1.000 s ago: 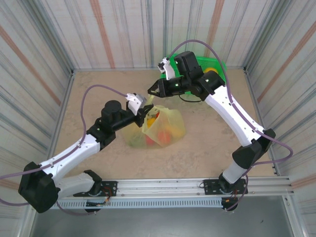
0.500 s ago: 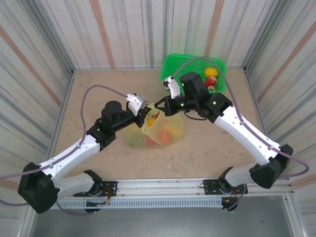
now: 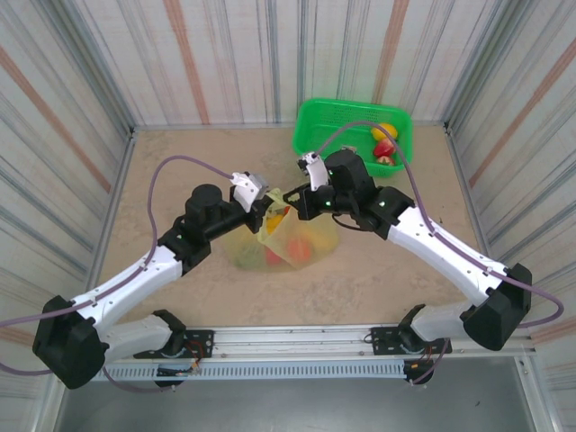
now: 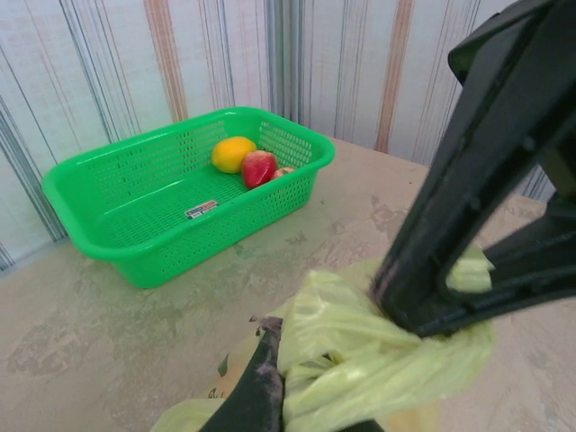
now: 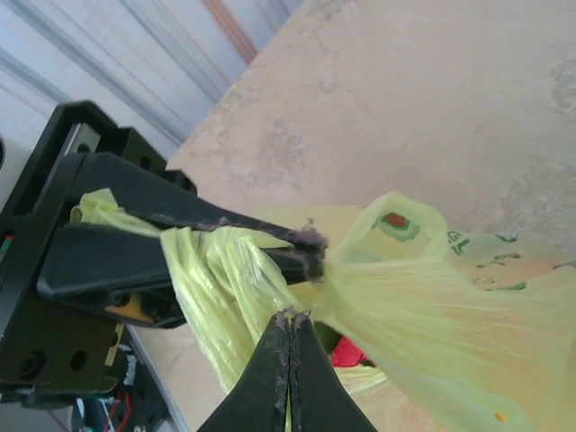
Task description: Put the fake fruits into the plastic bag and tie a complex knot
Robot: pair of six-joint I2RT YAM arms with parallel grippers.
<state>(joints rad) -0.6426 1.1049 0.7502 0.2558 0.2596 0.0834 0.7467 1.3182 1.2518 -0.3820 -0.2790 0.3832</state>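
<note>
Risk: both claws bite the twisted neck of the plastic bag, tips nearly touching. The left gripper clamps the rope of film. The right gripper is pressed shut, nipping it just below. I'd expect the thin film to tear or slip free if they pull apart hard (no knot visible yet).

Green basket, far side of the table: a lemon and two red fruits not yet bagged.

Bag, mid-table: red and orange fruits inside.
</note>
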